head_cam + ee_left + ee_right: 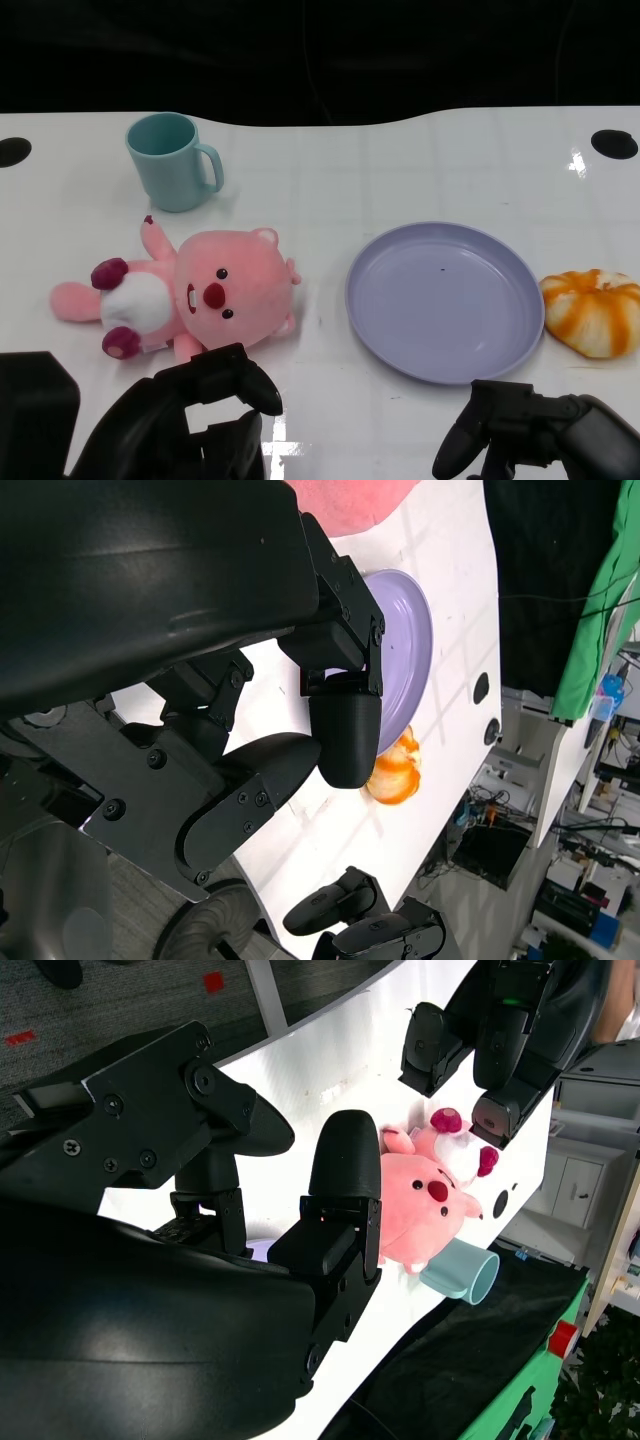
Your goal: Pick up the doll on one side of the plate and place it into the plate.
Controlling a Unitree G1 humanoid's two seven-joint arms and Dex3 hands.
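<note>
A pink plush doll (195, 297) lies on its back on the white table, left of the lavender plate (445, 299). The plate holds nothing. My left hand (190, 420) hovers at the near edge just in front of the doll, fingers nearly closed and holding nothing. My right hand (530, 440) hovers at the near right, in front of the plate, also with nothing in it. The right wrist view shows the doll (425, 1205) beyond my right hand's fingers (345, 1175), with my left hand (500, 1030) further off. The left wrist view shows the plate (405, 645).
A teal mug (172, 160) stands behind the doll at the back left. An orange and white striped plush (593, 312) lies just right of the plate, also seen in the left wrist view (395, 775). The table's far edge borders a dark background.
</note>
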